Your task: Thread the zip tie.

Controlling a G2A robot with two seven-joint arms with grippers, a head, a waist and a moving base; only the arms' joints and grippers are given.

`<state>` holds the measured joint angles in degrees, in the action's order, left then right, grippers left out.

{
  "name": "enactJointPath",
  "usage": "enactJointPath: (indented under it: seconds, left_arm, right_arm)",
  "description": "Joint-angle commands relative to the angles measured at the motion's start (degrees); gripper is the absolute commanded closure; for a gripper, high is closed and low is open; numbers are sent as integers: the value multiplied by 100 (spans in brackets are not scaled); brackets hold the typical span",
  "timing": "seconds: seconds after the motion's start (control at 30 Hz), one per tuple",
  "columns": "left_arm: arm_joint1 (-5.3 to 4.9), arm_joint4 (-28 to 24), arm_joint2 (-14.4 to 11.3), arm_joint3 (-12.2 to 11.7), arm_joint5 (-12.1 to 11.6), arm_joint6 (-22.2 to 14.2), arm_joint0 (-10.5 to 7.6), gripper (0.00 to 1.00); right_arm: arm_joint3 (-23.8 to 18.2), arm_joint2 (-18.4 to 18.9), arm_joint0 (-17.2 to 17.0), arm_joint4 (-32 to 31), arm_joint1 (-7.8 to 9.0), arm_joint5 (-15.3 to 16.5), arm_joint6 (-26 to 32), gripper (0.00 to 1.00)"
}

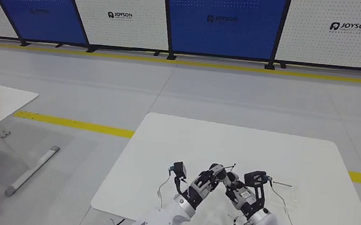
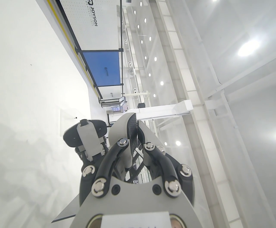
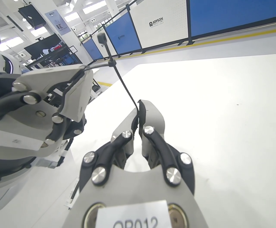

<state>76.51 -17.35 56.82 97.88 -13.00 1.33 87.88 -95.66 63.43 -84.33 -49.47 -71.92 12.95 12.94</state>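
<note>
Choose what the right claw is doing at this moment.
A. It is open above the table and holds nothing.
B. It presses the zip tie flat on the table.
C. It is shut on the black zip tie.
C: in the right wrist view the right claw is shut on the zip tie, whose black strap rises from between its fingers.

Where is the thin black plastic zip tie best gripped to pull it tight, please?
Probably the short free end of the thin black plastic zip tie beyond its small block, coming from the side away from both arms: the remaining strap runs into the shut right gripper and left gripper.
</note>
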Motion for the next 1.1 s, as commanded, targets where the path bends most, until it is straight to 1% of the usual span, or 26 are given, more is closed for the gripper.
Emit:
enactJointPath:
  seconds: [0.0,0.3,0.47,0.7,0.9,0.93,1.0,1.03,1.07]
  left_arm:
    - [2,3,-1,0,-1,7,0,100]
    - [9,-52,18,37,-110,7,14,100]
    - [10,-118,31,83,-247,-34,46,100]
    - [14,-213,60,161,-379,-64,73,100]
    - [15,-239,78,200,-403,-72,88,100]
    - [15,-237,80,198,-389,-68,90,100]
    - [13,-193,86,175,-284,-40,83,100]
    - [15,-175,90,150,-204,8,76,100]
    - [17,-175,92,141,-163,38,66,100]
  right_arm:
    - [-2,-2,-2,-9,0,-2,-9,100]
    - [51,-68,24,-89,-6,-6,-11,100]
    - [87,-103,35,-114,-10,10,-23,100]
    - [102,-114,21,-139,-8,18,-41,100]
    - [119,-116,20,-125,-8,30,-38,100]
    - [122,-113,17,-99,-8,43,-40,100]
    - [124,-83,5,36,-6,83,-24,100]
    - [128,-32,-6,104,-2,48,-16,71]
    - [104,15,-27,165,0,20,-54,10]
